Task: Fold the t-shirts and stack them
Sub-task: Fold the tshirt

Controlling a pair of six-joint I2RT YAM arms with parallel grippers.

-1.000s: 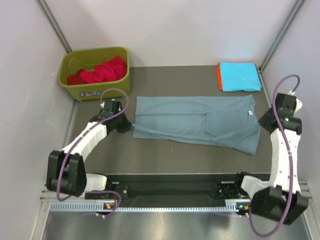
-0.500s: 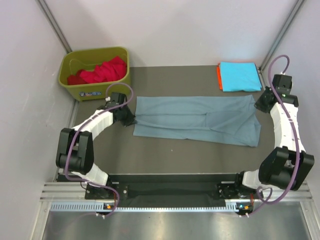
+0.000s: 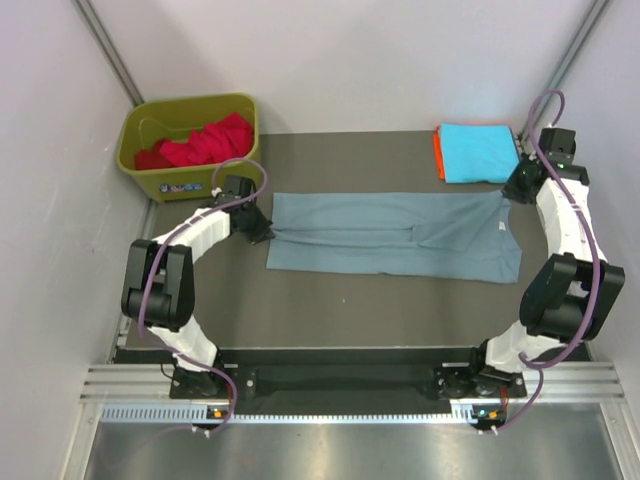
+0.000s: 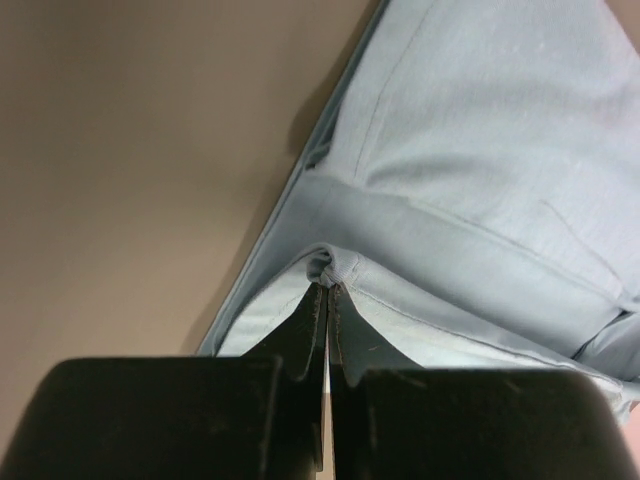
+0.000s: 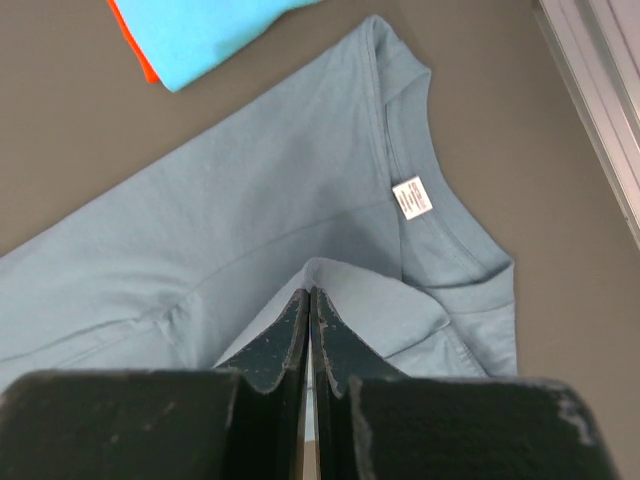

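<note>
Grey-blue t-shirt [image 3: 390, 236]: lies spread across the middle of the table [image 3: 340, 300] as a long band, collar end on the right, with a folded-over layer running along its length.
Neck label [image 5: 413, 197]: faces up inside the collar, just beyond the right gripper's fingertips.
Left gripper [image 4: 327, 290]: fingers pressed together on a bunched fold at the shirt's left end.
Right gripper [image 5: 309, 293]: fingers pressed together on a fold of cloth just below the collar.
Change in the shirt: a second ago its near right corner reached further toward the arm bases; now the near edge runs straighter and the band is narrower.
Change in the arms: both grippers have moved toward the far side, the right one from beside the middle of the shirt's right end up to its far right corner, close to the stack.
Cyan t-shirt [image 3: 480, 152]: folded at the far right, lying on the orange t-shirt [image 3: 438, 155], unmoved.
Red t-shirt [image 3: 205, 140]: crumpled in the olive bin [image 3: 190, 180] at the far left, unmoved.
</note>
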